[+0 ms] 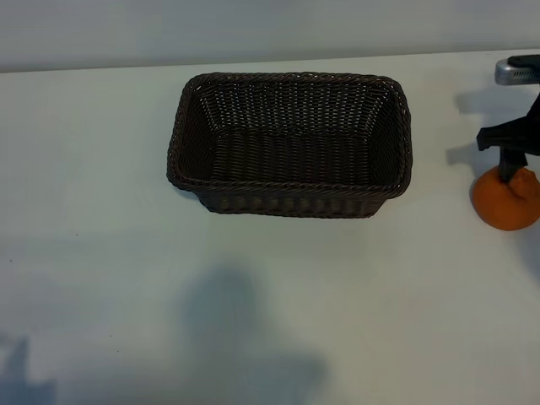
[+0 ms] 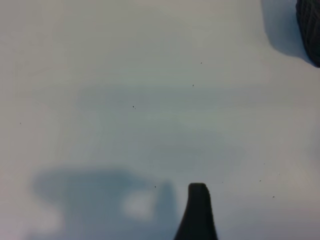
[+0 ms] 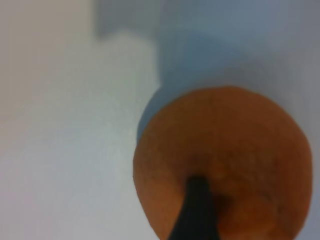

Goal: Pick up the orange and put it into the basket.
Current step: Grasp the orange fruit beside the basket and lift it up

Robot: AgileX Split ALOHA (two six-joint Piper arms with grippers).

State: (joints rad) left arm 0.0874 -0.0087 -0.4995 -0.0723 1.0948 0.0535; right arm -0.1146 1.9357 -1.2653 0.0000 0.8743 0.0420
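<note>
Orange [image 1: 504, 199] sits on the white tabletop [image 1: 101, 169] at the right edge of the exterior frame, well apart from the basket [image 1: 289, 196], which stands empty in the upper middle. Directly above the fruit, the right gripper [image 1: 511, 156] points straight down, one dark finger [image 1: 507, 167] reaching to the orange's top; whether it actually touches cannot be told. Its jaws stand spread wide, and nothing is clamped between them. The rest of that arm is cut off by the frame's right edge, with only a grey part showing at the upper right corner.

From the right wrist camera, the orange [image 3: 222, 165] fills the lower right of the frame, its dimpled skin close up, with a single dark fingertip [image 3: 196, 210] rising from the bottom edge in front of it, detail the exterior camera cannot give.

Only the left wrist camera shows the left gripper: one dark fingertip [image 2: 197, 212] at the bottom edge, hanging over bare tabletop, jaws apart and holding nothing, with a corner of the basket [image 2: 310, 27] at the upper right
</note>
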